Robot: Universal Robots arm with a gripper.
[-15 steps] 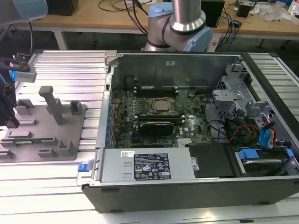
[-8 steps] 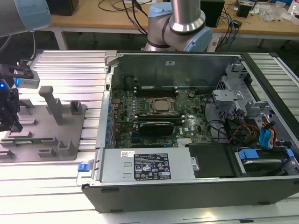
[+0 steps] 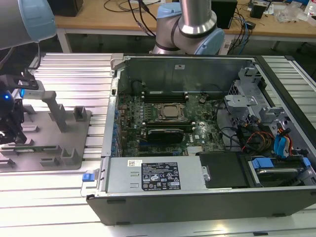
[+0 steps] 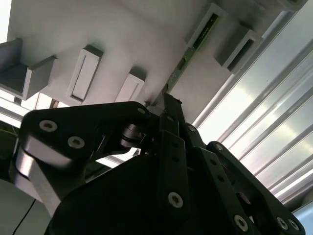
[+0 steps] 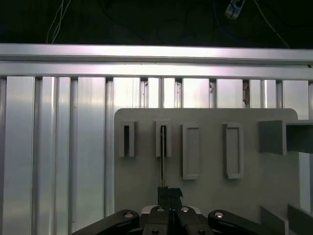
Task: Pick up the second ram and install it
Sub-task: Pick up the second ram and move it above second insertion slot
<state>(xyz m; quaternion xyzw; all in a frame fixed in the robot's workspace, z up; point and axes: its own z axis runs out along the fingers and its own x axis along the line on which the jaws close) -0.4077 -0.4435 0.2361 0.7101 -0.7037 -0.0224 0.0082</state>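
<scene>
The second ram (image 5: pixel 162 161) stands on edge in a slot of the grey holder tray (image 5: pixel 210 196), seen as a thin dark line in the first wrist view. Its green edge (image 4: pixel 197 40) shows in the second wrist view, running from the slot down to the fingers. My gripper (image 5: pixel 169 192) is shut on the near end of the stick, its black fingertips (image 4: pixel 168 105) pressed together around it. In the exterior view, the gripper (image 3: pixel 11 129) hangs over the tray (image 3: pixel 54 153) at the exterior view's left.
The open computer case (image 3: pixel 197 197) lies to the exterior view's right of the tray, with its motherboard (image 3: pixel 168 118) and long black slots (image 3: pixel 165 95) exposed. Grey posts (image 3: pixel 57 111) rise from the tray. Ribbed aluminium table (image 5: pixel 58 147) surrounds it. The arm's base (image 3: pixel 190 29) stands behind the case.
</scene>
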